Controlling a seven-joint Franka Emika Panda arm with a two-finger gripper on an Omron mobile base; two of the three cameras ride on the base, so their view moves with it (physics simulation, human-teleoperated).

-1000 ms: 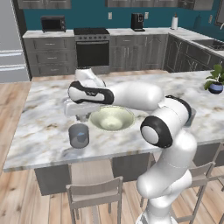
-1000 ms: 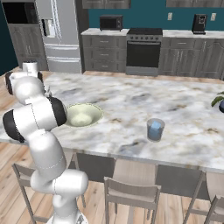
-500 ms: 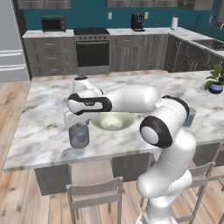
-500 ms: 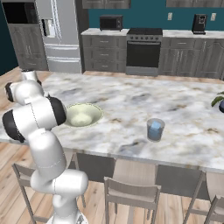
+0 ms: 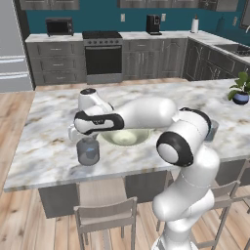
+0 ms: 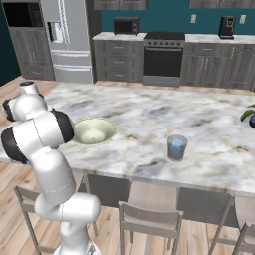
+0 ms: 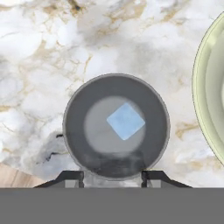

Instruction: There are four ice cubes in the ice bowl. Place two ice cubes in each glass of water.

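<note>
Far left first: the short grey translucent tumbler [image 5: 88,150] stands on the white marble island counter [image 5: 44,156] exactly where it stood a second ago. What has moved is the arm; a second back the hand sat up over the bowl's left side, half a second back it was sliding left, and now the gripper [image 5: 79,134] hangs right above this tumbler.

Looking down through the hand view, the tumbler [image 7: 116,127] lies almost centred beneath us, and a small pale-blue ice cube [image 7: 126,121] shows in the middle of its round opening. The gripper [image 7: 111,177] has its jaws open wide. No cube is pinched between them; we cannot say for sure whether that blue square is already down in the water.

Moving right, the wide shallow pale yellow-green bowl [image 5: 126,137] sits just beside the tumbler, its rim [image 7: 205,96] curving in at the picture's edge, and the part we see holds nothing. Further right, well apart, the second grey tumbler [image 6: 176,147] shows blue inside.

So we read this as a delivery run, bowl to left glass.
</note>
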